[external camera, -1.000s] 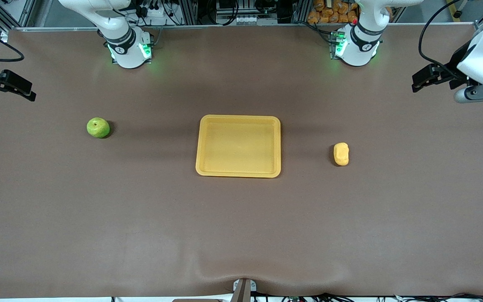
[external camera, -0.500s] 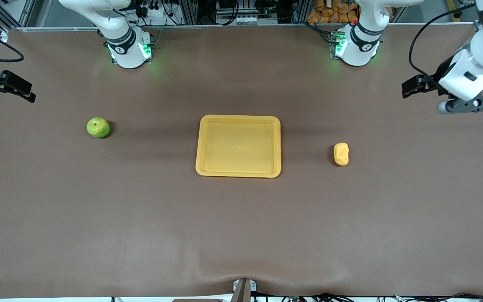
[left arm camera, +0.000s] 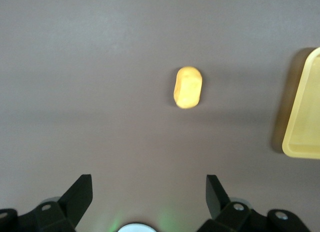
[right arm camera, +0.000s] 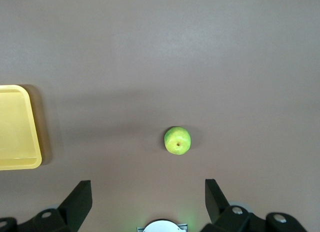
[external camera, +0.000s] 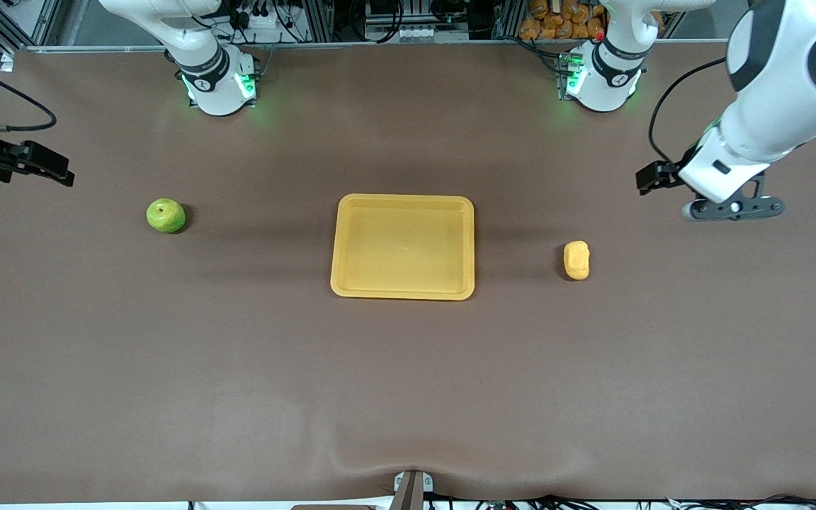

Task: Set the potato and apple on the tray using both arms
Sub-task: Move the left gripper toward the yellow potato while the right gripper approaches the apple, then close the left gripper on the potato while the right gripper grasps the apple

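Note:
The green apple (external camera: 166, 215) lies on the brown table toward the right arm's end. The yellow-orange potato (external camera: 576, 260) lies toward the left arm's end. The empty yellow tray (external camera: 402, 292) sits between them. My left gripper (external camera: 652, 178) hangs open over bare table, between the potato and the left arm's end. The left wrist view shows its gripper (left arm camera: 149, 184) wide open, with the potato (left arm camera: 188, 87) and the tray's edge (left arm camera: 305, 112). My right gripper (external camera: 54, 170) is open over the table's end, apart from the apple. The right wrist view shows its gripper (right arm camera: 148, 187), the apple (right arm camera: 177, 140) and the tray (right arm camera: 17, 127).
The two arm bases (external camera: 218, 81) (external camera: 603, 78) with green lights stand along the table's edge farthest from the front camera. Cables and clutter lie off the table there. A small bracket (external camera: 411, 489) sits at the table's nearest edge.
My left arm has swung in from the table's end toward the potato, bringing its gripper closer. My right gripper has shifted a little toward the apple. The apple, potato and tray have not moved.

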`<state>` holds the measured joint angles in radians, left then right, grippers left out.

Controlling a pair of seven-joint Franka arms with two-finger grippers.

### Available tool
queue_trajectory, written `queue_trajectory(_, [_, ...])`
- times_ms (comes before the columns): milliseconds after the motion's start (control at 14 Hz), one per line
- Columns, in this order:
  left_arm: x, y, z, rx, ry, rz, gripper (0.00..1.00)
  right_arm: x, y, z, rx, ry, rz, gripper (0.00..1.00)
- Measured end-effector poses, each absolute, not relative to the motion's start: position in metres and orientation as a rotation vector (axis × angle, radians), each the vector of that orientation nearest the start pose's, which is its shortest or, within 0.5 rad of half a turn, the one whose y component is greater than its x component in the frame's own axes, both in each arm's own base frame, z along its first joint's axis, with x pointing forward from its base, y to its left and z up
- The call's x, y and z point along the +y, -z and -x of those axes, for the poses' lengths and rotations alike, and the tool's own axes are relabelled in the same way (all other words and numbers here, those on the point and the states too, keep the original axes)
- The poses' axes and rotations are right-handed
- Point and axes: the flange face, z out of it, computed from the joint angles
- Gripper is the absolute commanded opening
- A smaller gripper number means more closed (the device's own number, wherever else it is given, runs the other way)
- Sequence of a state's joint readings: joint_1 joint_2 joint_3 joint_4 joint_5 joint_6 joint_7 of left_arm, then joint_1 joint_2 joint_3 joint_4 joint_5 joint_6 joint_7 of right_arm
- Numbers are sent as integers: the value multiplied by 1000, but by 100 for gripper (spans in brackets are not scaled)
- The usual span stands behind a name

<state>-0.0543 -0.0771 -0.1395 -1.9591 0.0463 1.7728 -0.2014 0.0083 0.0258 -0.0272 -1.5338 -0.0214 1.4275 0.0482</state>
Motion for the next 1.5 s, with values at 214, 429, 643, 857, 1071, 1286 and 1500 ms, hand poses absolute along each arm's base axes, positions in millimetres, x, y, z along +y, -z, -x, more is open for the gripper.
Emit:
queue_trajectory(214, [-106,-470,-513,30,-124,3066,100,-13,-599,-557,109,-236,3156,100])
queue_trajectory(429, [-107,-440,-513,39,-106,3073,100,-16,-575,-566,116,-305,3152,100])
queue_trajectory(643, [-107,-408,-516,46,-84,3084,100,-25,-557,-573,141,-353,3146,100])
queue_trajectory(857, [-111,-379,-521,58,-90,3092,100,-29,-535,-580,153,-412,3139,100])
queue_trajectory(1071, [-118,-352,-525,80,-92,3102,100,-40,-512,-586,181,-466,3130,100])
queue_trajectory(1286, [-126,-320,-528,85,-98,3115,100,-61,-492,-592,235,-476,3121,100])
queue_trajectory(1500, [-132,-293,-530,82,-103,3128,100,-70,-470,-591,258,-497,3113,100])
